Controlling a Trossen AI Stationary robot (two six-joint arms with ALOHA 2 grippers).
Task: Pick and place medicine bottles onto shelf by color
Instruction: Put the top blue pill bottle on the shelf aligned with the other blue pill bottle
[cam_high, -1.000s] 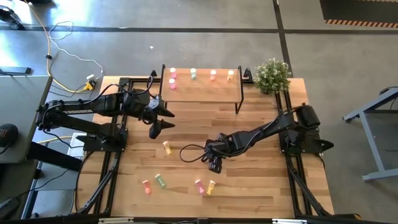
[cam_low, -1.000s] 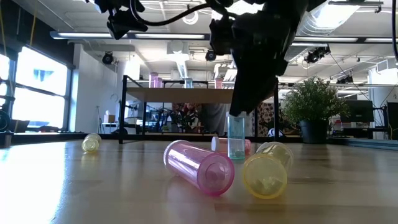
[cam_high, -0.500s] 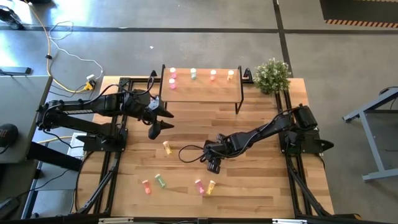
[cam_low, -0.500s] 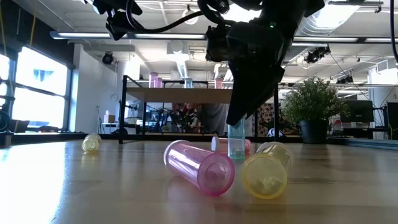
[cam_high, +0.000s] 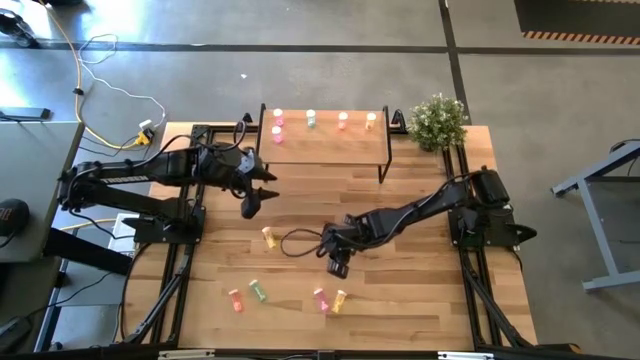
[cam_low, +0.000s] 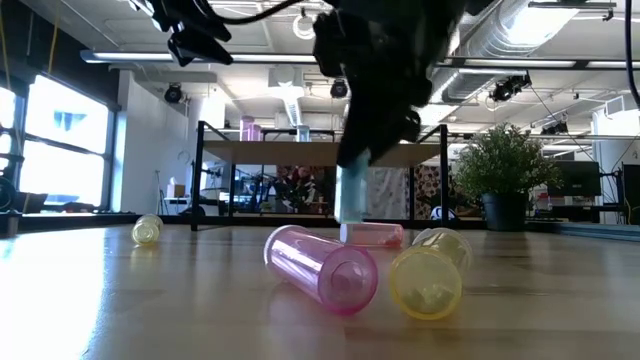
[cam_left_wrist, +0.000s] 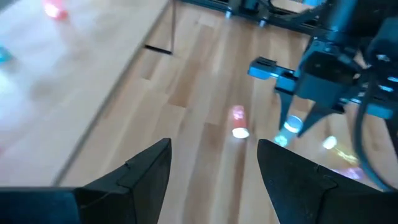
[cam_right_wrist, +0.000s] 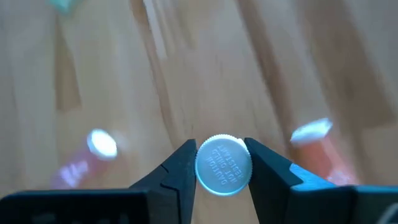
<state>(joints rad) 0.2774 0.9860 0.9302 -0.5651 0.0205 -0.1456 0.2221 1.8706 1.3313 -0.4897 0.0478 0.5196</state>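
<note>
Medicine bottles are spread over two places: five stand on the shelf (cam_high: 325, 145) at the far edge of the desk (cam_high: 420, 300), and the rest lie loose on the near planks. A green bottle (cam_low: 352, 195) is pinched upright by its pale cap between the jaws of the right gripper (cam_high: 337, 266), over the middle of the desk, and it is seen lifted off the wood in the low view. Below it lie a pink bottle (cam_low: 320, 268), a yellow bottle (cam_low: 427, 282) and, farther back, a red-orange bottle (cam_low: 373, 234). The left gripper (cam_high: 253, 195) hangs near the shelf's left end with its jaws spread and nothing between them. A potted plant (cam_high: 437, 121) stands beside the shelf's right end.
</note>
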